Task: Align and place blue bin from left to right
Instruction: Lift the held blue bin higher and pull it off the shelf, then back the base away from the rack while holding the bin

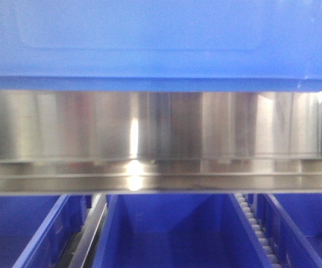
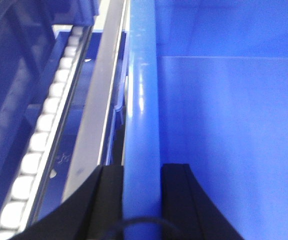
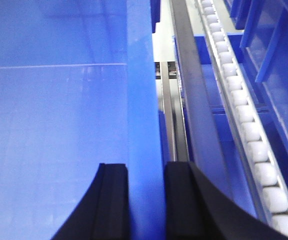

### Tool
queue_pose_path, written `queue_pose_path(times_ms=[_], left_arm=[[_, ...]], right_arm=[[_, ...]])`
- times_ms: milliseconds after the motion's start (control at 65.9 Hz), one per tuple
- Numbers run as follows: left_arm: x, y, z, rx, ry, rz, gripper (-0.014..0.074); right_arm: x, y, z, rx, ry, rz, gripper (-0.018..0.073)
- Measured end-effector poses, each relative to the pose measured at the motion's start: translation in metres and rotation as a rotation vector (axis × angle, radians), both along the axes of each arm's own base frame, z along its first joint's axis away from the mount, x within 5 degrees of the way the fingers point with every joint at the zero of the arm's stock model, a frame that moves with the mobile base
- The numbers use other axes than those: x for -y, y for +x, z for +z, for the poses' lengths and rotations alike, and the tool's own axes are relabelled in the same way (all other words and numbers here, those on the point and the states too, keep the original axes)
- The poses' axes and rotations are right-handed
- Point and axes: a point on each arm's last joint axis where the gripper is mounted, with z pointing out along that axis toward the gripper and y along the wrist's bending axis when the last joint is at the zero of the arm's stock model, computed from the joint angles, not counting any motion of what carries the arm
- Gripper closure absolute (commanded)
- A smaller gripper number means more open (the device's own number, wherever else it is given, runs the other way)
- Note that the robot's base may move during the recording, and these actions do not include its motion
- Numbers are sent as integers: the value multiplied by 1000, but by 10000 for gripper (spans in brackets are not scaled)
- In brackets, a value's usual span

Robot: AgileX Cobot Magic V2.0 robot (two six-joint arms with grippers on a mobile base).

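Note:
The blue bin (image 1: 161,39) fills the top of the front view as a smooth mid-blue wall above a steel shelf beam. In the left wrist view its left rim (image 2: 141,100) runs up the middle, and my left gripper (image 2: 141,172) is shut on that rim, one black finger on each side. In the right wrist view the bin's right wall (image 3: 144,100) runs upward, with the bin's inside to its left. My right gripper (image 3: 146,170) is shut on that wall the same way.
A steel beam (image 1: 161,134) crosses the front view, with deeper-blue bins (image 1: 166,234) on the level below. Roller tracks (image 2: 39,130) (image 3: 244,115) and metal rails (image 2: 96,110) (image 3: 186,85) run close along both sides of the held bin.

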Motion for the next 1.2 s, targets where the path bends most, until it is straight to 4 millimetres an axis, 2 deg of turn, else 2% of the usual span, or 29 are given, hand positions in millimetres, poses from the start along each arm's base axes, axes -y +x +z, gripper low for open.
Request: queue_pose_path(times_ms=[1199], left_arm=[[-1, 0, 1, 4, 0, 1, 707]], right_arm=[[0, 0, 0, 4, 3, 3, 630]])
